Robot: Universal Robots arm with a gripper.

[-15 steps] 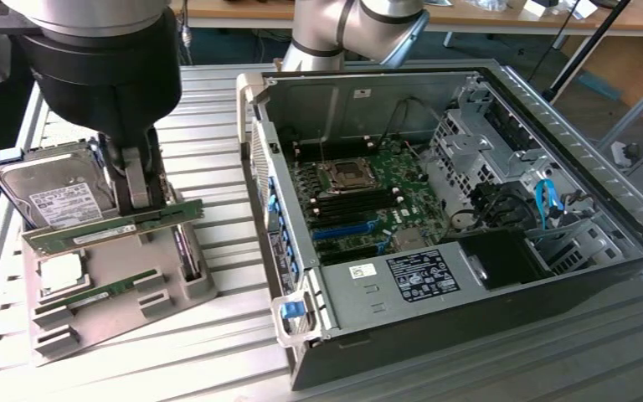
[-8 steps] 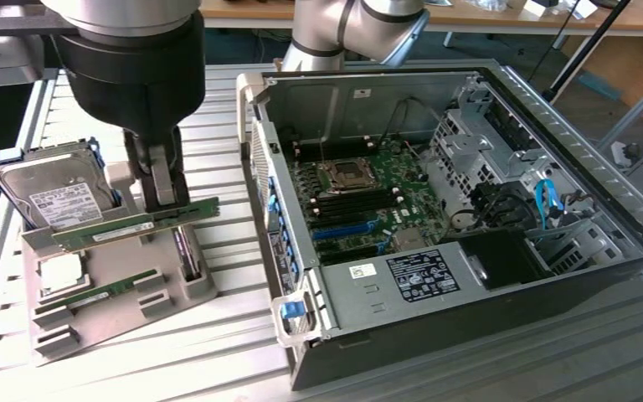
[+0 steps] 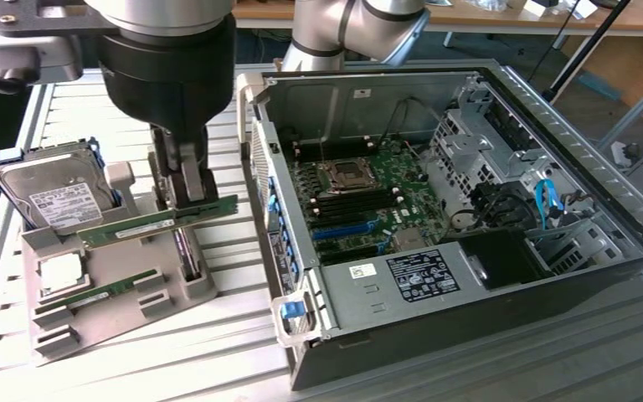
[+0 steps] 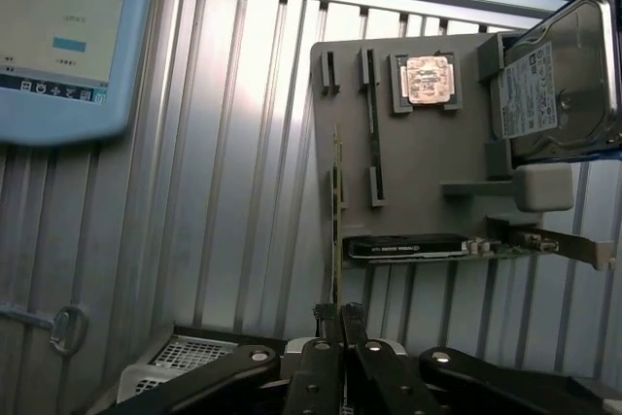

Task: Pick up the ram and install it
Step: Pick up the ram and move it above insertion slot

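Closest thing is the gripper [image 4: 340, 316], black fingers [image 4: 316, 376] pinched tight on the ram [image 4: 336, 240]; from the wrist view you're looking at the stick edge-on, so it's just a thin green line running away from the fingertips. From the exterior view it's easier to read: the gripper grabs the stick by its upper long edge, a bit off-centre, and the stick hangs lengthwise over the gray holder [image 3: 131, 322], roughly level, in front of the hard drive [image 3: 54, 194].

The holder sits on the slatted metal table [image 3: 501, 368], on the exterior view's left; still parked in it are a second stick [image 3: 104, 293] lying in its slot, a square silver processor chip [image 3: 59, 270] just beside that, the hard drive leaning in a blue-edged cradle at the far end, and an expansion card [image 4: 408, 248] standing on edge with its metal bracket sticking out.

On the exterior view's right there's the open computer case [image 3: 589, 209], lying on its side with the motherboard [image 3: 367, 193] exposed; the power supply [image 3: 405, 280] sits along the near wall; blue cables [image 3: 545, 201] loop near the drive bays. The stick is well apart from the board, just beside the case's outer wall.

Wrist view also catches a lit screen [image 4: 63, 36] off in one corner, resting over the table slats.
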